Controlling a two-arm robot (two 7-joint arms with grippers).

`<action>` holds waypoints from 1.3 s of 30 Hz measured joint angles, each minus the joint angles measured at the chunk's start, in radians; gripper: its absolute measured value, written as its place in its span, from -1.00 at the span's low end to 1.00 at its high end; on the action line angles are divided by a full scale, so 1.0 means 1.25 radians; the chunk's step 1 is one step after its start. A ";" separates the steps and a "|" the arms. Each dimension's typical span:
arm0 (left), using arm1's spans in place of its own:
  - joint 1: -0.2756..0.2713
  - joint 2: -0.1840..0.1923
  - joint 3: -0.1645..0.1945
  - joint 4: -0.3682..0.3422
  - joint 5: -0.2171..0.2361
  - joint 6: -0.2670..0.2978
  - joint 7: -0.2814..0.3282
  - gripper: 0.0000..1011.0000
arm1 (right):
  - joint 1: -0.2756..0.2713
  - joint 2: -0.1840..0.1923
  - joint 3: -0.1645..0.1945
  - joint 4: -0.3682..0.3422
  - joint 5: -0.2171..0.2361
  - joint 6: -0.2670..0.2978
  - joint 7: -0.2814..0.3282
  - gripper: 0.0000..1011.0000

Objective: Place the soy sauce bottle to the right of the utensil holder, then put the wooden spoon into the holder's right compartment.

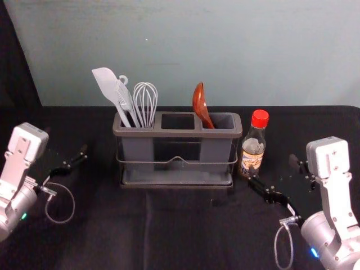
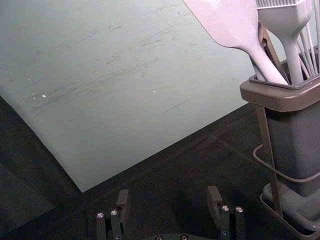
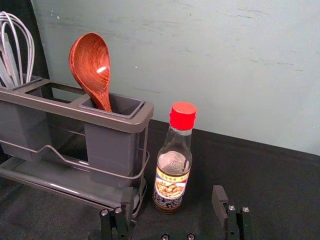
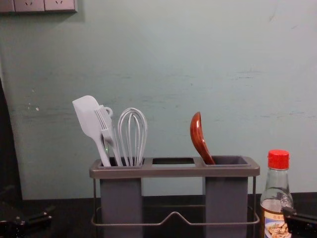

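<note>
Well, head view: soy sauce bottle at the holder's three o'clock, wooden spoon in its right compartment. Head view: left end effector idle at nine, spread; right end effector, agape at four, should retreat straight (bottle's close).

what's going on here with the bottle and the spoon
Nothing is being held right now. The bottle stands upright on the table just right of the holder, and the spoon leans in the holder's right compartment, bowl up. The right gripper is open near the bottle; the left gripper is open off the holder's left side. Both steps look done.
</note>
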 joint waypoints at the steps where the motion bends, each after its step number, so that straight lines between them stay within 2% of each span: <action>1: 0.000 0.000 0.000 0.000 0.000 0.000 0.000 1.00 | 0.000 0.000 0.000 0.000 0.000 0.000 0.000 0.98; 39: 0.000 0.000 0.000 0.000 0.000 0.000 0.000 1.00 | 0.000 0.000 0.000 0.000 0.000 0.000 0.000 0.98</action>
